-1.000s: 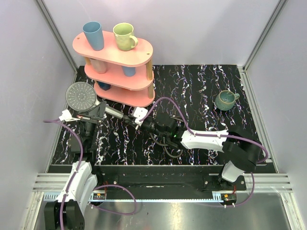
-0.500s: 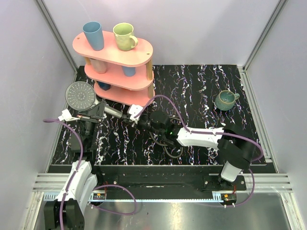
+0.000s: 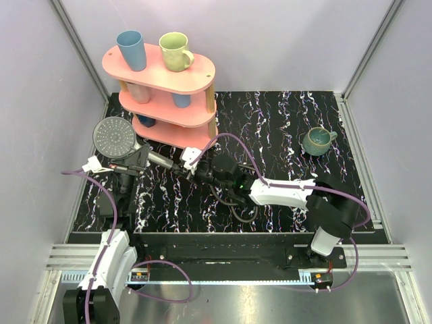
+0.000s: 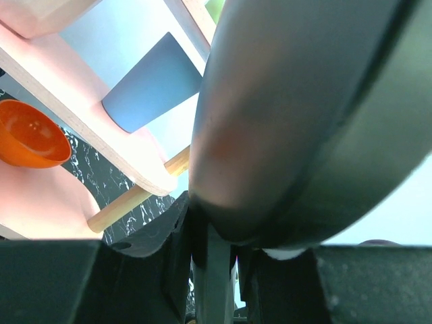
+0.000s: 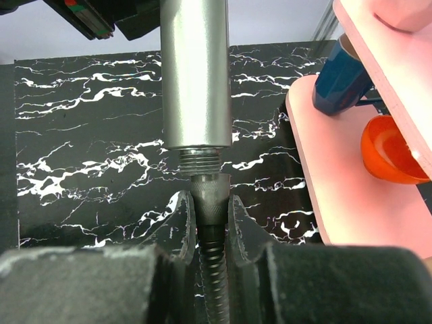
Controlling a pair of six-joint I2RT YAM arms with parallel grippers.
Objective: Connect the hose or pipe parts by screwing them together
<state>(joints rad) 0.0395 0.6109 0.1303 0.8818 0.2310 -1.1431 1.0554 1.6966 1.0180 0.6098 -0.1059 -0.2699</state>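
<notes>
**Hose end up against the handle, shelf close by**

My left gripper (image 3: 140, 156) is clamped narrow on the shower head (image 3: 115, 135) where the neck joins the straight handle. It holds the head off the table (image 3: 283, 128) at the left side, dotted face turned up. In my left wrist view the dark back of the head fills the upper right of the picture, and I see the shelf past it on the left.

My right gripper (image 5: 208, 216) is closed on the hose (image 5: 210, 270), pads either side of its ridged end nut. The nut sits right at the threaded end of the silver handle, roughly in line with it (whether the threads have caught I cannot tell). The rest of the hose lies in loose loops on the table beneath my right arm.

The pink shelf (image 3: 169, 101) crowds this spot. Its lowest tier runs just beside the handle and the joint, on the far side. An orange bowl (image 5: 388, 152) and a dark blue cup (image 5: 341, 84) sit on that tier, near my right fingers. On top stand a blue cup (image 3: 131, 48) and a green mug (image 3: 175, 52). A purple cable (image 3: 233, 142) arcs over my right wrist. A teal mug (image 3: 317, 140) stands well apart at the far right.
</notes>
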